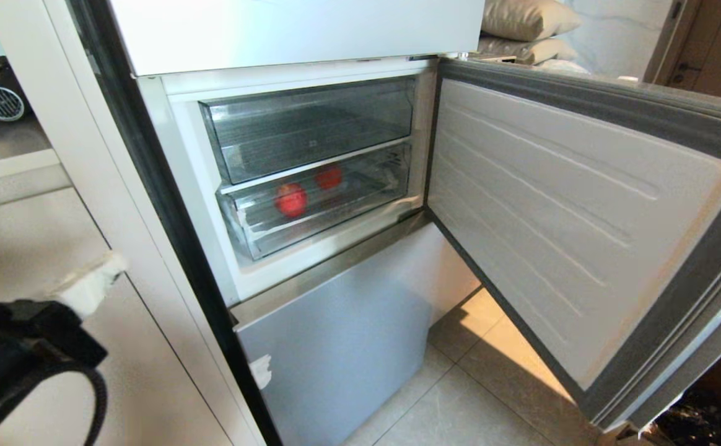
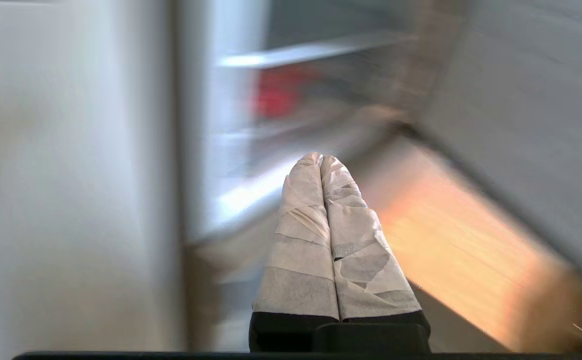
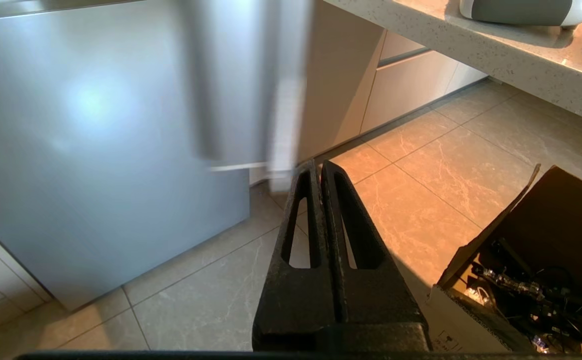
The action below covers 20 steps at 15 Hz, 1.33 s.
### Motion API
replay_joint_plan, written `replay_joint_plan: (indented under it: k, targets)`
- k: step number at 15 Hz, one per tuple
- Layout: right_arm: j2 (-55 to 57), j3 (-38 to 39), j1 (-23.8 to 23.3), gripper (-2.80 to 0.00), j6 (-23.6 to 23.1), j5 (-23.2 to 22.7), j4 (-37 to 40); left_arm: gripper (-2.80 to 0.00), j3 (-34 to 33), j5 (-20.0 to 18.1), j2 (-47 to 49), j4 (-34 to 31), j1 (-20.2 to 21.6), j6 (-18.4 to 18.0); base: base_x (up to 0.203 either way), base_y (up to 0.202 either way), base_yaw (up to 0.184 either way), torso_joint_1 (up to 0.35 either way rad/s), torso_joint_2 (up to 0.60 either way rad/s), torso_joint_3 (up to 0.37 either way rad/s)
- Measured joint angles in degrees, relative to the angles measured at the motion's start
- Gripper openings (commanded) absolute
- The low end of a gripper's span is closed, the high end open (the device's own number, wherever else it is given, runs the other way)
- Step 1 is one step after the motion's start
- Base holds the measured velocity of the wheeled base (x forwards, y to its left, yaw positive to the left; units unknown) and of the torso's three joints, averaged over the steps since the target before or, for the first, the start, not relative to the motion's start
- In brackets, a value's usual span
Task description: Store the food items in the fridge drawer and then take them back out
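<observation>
The fridge drawer point(image 1: 336, 218), clear with a white patch at its front left corner, sits pushed in on the lower level of the open fridge. Two round red food items point(image 1: 290, 199) point(image 1: 329, 177) show through its front; in the left wrist view they are a red smear point(image 2: 278, 92). My left gripper point(image 1: 111, 266) point(image 2: 321, 157), its fingers wrapped in white tape, is shut and empty at the lower left, well short of the fridge and pointing toward it. My right gripper point(image 3: 319, 167) is shut, empty, and hangs over the floor tiles.
A clear bin point(image 1: 311, 124) sits above the drawer. The fridge door point(image 1: 583, 217) stands wide open at the right. A pale-blue lower door panel point(image 1: 336, 334) is shut. White cabinets point(image 1: 44, 235) flank the left. A cardboard box of cables point(image 3: 536, 280) stands on the floor.
</observation>
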<state>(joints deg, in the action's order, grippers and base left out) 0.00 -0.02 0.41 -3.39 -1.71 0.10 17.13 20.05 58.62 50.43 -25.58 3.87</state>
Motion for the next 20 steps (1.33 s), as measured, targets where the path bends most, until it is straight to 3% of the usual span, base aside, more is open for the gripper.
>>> replay_joint_plan:
  k: [3, 5, 7, 10, 11, 13, 16, 20]
  targets:
    - [0.00, 0.00, 0.00, -2.80, 0.00, 0.04, 0.00, -2.80, -7.36, -0.08, -10.69, -3.50, 15.92, -0.69, 0.000, 0.000, 0.000, 0.000, 0.00, 0.000]
    - [0.00, 0.00, 0.00, -2.80, 0.00, 0.04, -0.02, -2.80, -12.09, -2.65, -19.57, -7.28, 21.24, -1.37, 0.000, 0.000, 0.000, 0.000, 0.00, 0.000]
    - [0.00, 0.00, 0.00, -2.80, -0.04, 0.02, 0.00, -2.80, -14.47, -7.85, -28.82, -15.68, 23.04, -1.80, 0.000, 0.000, 0.000, 0.000, 0.00, 0.000]
    - [0.00, 0.00, 0.00, -2.80, 0.06, 0.02, -0.02, -2.80, -14.68, -18.93, -41.63, -39.39, 24.10, -1.89, 0.000, 0.000, 0.000, 0.000, 0.00, 0.000]
    - [0.00, 0.00, 0.00, -2.80, 0.12, 0.02, -0.02, -2.80, -14.08, -20.92, -45.43, -46.93, 24.40, -2.35, 0.000, 0.000, 0.000, 0.000, 0.00, 0.000]
    - [0.00, 0.00, 0.00, -2.80, -0.02, 0.02, -0.02, -2.80, -13.66, -20.32, -51.85, -55.44, 24.81, -6.12, 0.000, 0.000, 0.000, 0.000, 0.00, 0.000]
    - [0.00, 0.00, 0.00, -2.80, 0.55, 0.04, -0.05, -2.80, -15.21, -20.43, -56.70, -54.19, 25.22, -8.76, 0.000, 0.000, 0.000, 0.000, 0.00, 0.000]
    - [0.00, 0.00, 0.00, -2.80, 0.61, 0.04, -0.02, -2.80, -16.26, -19.98, -58.42, -51.99, 25.31, -4.07, 0.000, 0.000, 0.000, 0.000, 0.00, 0.000]
